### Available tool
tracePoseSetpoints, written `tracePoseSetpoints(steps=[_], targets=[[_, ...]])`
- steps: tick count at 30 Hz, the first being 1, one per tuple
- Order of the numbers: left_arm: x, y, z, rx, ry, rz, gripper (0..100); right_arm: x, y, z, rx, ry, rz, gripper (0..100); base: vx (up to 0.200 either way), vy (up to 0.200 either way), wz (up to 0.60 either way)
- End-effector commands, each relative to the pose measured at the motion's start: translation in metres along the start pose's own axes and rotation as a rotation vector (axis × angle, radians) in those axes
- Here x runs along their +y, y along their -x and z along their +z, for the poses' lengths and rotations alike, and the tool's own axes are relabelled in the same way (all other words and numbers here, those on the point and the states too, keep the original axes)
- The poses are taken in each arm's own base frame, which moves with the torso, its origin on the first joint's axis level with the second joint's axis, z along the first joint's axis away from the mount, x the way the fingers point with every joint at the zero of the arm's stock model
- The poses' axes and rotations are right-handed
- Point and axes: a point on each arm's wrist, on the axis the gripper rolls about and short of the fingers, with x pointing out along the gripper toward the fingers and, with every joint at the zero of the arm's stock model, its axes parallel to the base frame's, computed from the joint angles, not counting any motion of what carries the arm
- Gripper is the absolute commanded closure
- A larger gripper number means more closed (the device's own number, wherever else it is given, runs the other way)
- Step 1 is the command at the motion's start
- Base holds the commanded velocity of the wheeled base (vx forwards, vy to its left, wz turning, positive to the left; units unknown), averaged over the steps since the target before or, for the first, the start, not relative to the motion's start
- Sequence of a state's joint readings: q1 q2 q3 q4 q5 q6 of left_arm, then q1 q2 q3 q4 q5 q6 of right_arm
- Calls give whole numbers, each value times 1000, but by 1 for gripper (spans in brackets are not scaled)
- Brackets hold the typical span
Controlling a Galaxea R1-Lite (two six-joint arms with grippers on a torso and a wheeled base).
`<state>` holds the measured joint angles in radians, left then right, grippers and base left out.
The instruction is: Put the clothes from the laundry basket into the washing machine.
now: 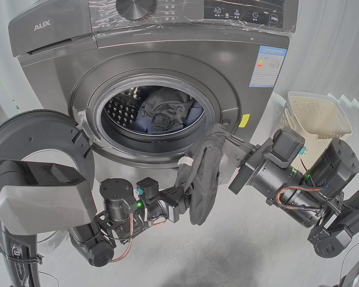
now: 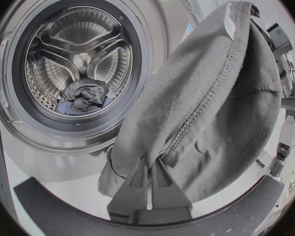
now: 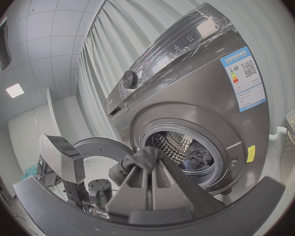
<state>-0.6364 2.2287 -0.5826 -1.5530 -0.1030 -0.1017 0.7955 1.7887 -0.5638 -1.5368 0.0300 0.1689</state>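
The left arm [image 1: 115,208] and right arm [image 1: 307,176] are black cylinders with orange cables [image 1: 292,189] and green lights [image 1: 139,205]. The left end effector [image 2: 150,163] and right end effector [image 3: 150,166] are dark wedges.

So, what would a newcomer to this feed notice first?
A dark garment hangs between the left pincer and right pincer, both shut on it, just before the open washing machine. Inside lie dark clothes; the beige laundry basket stands at its right.

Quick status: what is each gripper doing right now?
Left gripper: shut on the dark garment, at its lower end.
Right gripper: shut on the same dark garment, at its upper end.
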Motion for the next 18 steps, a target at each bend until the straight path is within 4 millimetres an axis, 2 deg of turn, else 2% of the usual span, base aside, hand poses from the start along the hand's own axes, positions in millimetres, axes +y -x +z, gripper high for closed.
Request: tracePoseSetpoints(steps=[1, 6, 9, 11, 12, 18], targets=[[5, 6, 13, -37, -1, 16, 100, 0, 0, 0, 0, -2, 0, 100, 0, 0, 0], [6, 24, 32, -72, -4, 28, 100, -3, 1, 0, 4, 3, -10, 100, 0, 0, 0], [2, 45, 43, -82, -14, 27, 100, -5, 1, -1, 7, 3, -18, 100, 0, 0, 0], [2, 47, 44, -84, -14, 29, 100, -5, 1, -1, 7, 3, -18, 100, 0, 0, 0], [-1, 65, 52, -90, -9, 29, 100, -5, 1, -1, 6, 3, -21, 100, 0, 0, 0], [1, 105, 76, -164, 3, 47, 100, -5, 1, -4, 12, -21, -47, 100, 0, 0, 0]])
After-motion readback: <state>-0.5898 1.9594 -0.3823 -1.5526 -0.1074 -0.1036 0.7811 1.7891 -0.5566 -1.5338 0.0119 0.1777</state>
